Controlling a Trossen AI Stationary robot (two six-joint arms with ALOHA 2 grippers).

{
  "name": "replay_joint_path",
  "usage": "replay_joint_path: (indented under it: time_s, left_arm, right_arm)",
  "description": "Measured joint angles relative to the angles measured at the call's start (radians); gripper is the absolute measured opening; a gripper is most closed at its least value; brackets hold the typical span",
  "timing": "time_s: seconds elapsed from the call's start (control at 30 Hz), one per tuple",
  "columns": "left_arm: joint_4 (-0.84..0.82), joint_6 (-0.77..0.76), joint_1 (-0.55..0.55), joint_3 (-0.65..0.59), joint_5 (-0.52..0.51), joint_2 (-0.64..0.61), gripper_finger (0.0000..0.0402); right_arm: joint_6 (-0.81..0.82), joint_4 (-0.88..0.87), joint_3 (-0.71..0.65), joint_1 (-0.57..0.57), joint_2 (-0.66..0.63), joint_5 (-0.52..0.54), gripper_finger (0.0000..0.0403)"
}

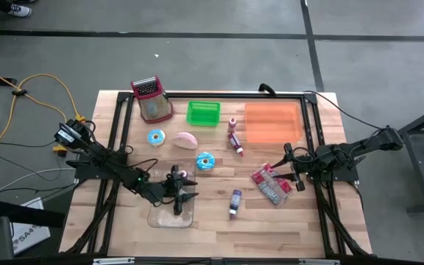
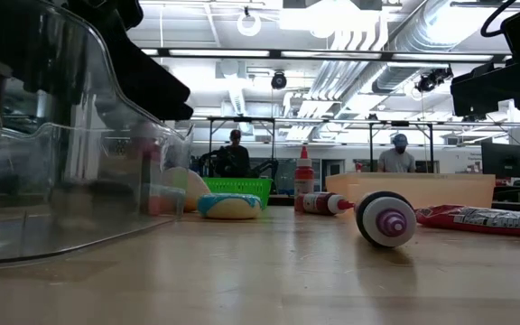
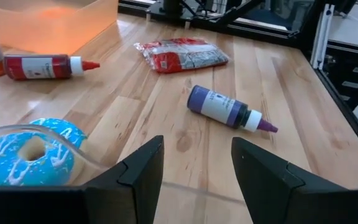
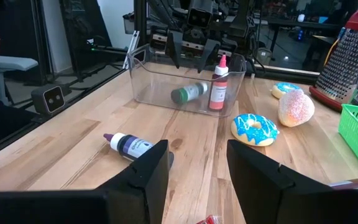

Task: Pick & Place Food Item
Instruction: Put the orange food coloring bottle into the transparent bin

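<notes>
A clear plastic container (image 1: pixel 171 213) stands near the table's front edge, left of middle. Inside it a red bottle (image 4: pixel 218 90) stands upright and a green-capped bottle (image 4: pixel 188 93) lies on its side. My left gripper (image 1: pixel 179 188) hovers open over the container's right side, with nothing between its fingers (image 3: pixel 143 171). A blue-iced donut (image 1: pixel 205 162) lies flat on the table just beyond the container; it shows through the clear wall as the donut (image 3: pixel 27 155). A second blue donut (image 1: pixel 156 137) and a pink pastry (image 1: pixel 186 140) lie farther back. My right gripper (image 1: pixel 291 174) waits open at the right.
A purple bottle (image 1: pixel 235 202) lies right of the container and a red packet (image 1: pixel 271 184) lies near my right gripper. Toward the far edge are a green basket (image 1: pixel 203 112), an orange bin (image 1: pixel 272 121), a grater (image 1: pixel 151 98) and red bottles (image 1: pixel 234 136).
</notes>
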Motion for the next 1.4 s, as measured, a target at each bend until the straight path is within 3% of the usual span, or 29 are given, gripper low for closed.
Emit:
replay_joint_path:
  time_s: [0.43,0.67,0.83,1.17,1.4]
  left_arm:
    - [0.088,0.116,0.009,0.007,0.012,0.0,0.0183]
    - [0.08,0.225,0.073,0.077,0.133,-0.006,0.0183]
    - [-0.078,0.238,0.127,0.17,0.229,-0.014,0.0183]
    - [-0.541,0.31,0.249,0.423,0.325,-0.014,0.0183]
    - [-0.598,0.421,0.355,0.458,0.493,-0.012,0.0183]
  right_arm:
    - [0.0,0.0,0.0,0.0,0.0,0.0,0.0152]
    - [0.0,0.0,0.0,0.0,0.0,0.0,0.0152]
    - [0.0,0.0,0.0,0.0,0.0,0.0,0.0152]
    - [0.0,0.0,0.0,0.0,0.0,0.0,0.0152]
    - [0.0,0.0,0.0,0.0,0.0,0.0,0.0152]
